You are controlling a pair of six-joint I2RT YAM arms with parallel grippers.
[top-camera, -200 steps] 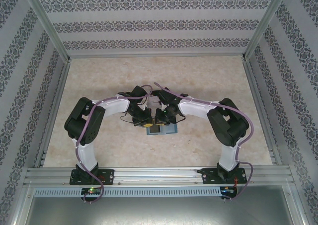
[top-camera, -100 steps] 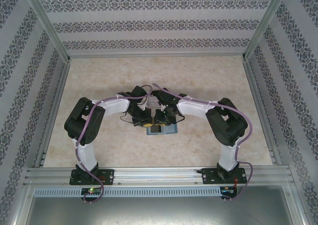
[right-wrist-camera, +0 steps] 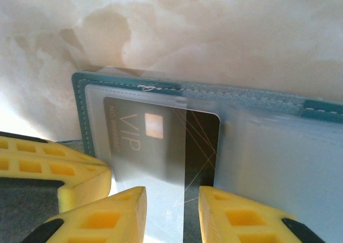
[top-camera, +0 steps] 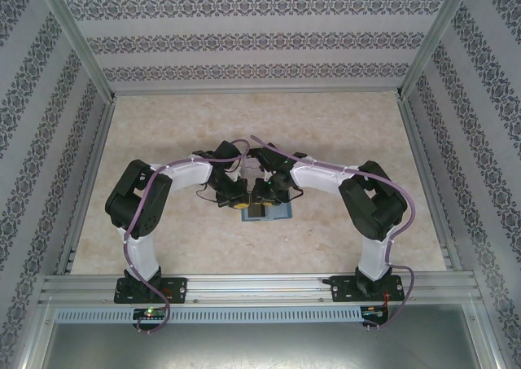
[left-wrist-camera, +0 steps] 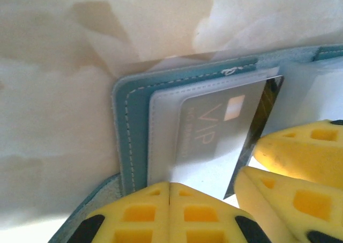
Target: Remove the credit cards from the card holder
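The teal card holder (top-camera: 277, 214) lies open on the table between both grippers. In the left wrist view its stitched edge (left-wrist-camera: 131, 125) frames a frosted pocket, and a dark VIP credit card (left-wrist-camera: 214, 130) sticks partly out of that pocket. My left gripper (left-wrist-camera: 170, 185) is shut, its yellow tips pressed together down on the pocket's near edge. In the right wrist view the card holder (right-wrist-camera: 80, 109) and the card's bare dark end (right-wrist-camera: 203, 141) show clearly. My right gripper (right-wrist-camera: 171, 200) stands open just over the card's near edge, one finger on each side and not pinching it.
The holder rests on a beige marbled table (top-camera: 326, 133) with patterned walls and aluminium rails around it. The two wrists crowd together over the holder. The right gripper's fingers (left-wrist-camera: 300, 146) sit close beside my left gripper.
The right gripper has opened slightly wider over the holder. The left arm and the holder stay where they were.
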